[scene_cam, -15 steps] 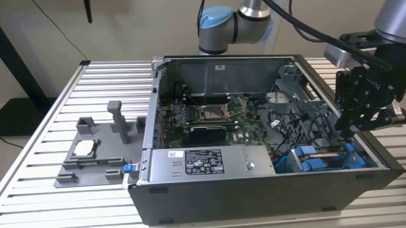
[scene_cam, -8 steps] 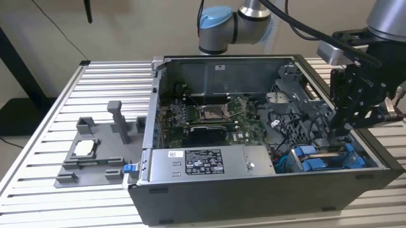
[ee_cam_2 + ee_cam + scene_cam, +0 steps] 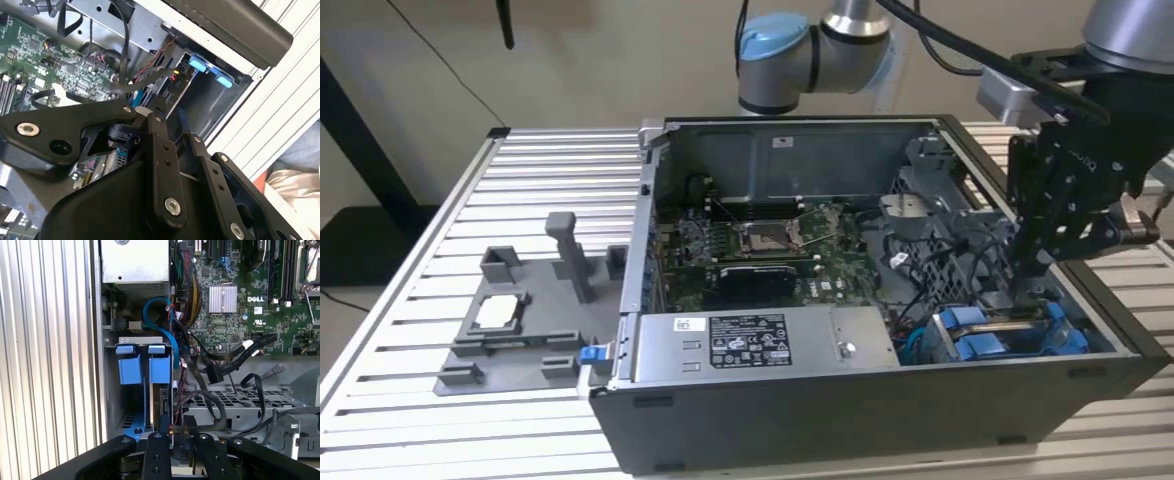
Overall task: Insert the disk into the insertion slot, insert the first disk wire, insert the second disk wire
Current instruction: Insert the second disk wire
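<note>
The disk sits edge-up inside the insertion slot (image 3: 111, 390), the grey metal cage at the case's front corner on the exterior view's right. Its blue carrier tabs (image 3: 145, 369) stick out of the bay and also show in the exterior view (image 3: 983, 345) and the second wrist view (image 3: 210, 72). My gripper (image 3: 1023, 283) reaches down into the case just behind the cage. Its black fingers (image 3: 156, 452) stand close together on a dark connector of a disk wire (image 3: 173, 431) with red and yellow strands, right at the disk's rear edge. Whether the connector is seated is hidden.
Loose black cables (image 3: 235, 355) lie over the perforated cage and the green motherboard (image 3: 761, 245). The power supply (image 3: 747, 345) fills the left and middle of the case front in the exterior view. A grey plastic tray with posts (image 3: 574, 345) and a silver chip (image 3: 498, 312) sit on the slatted table (image 3: 454, 200).
</note>
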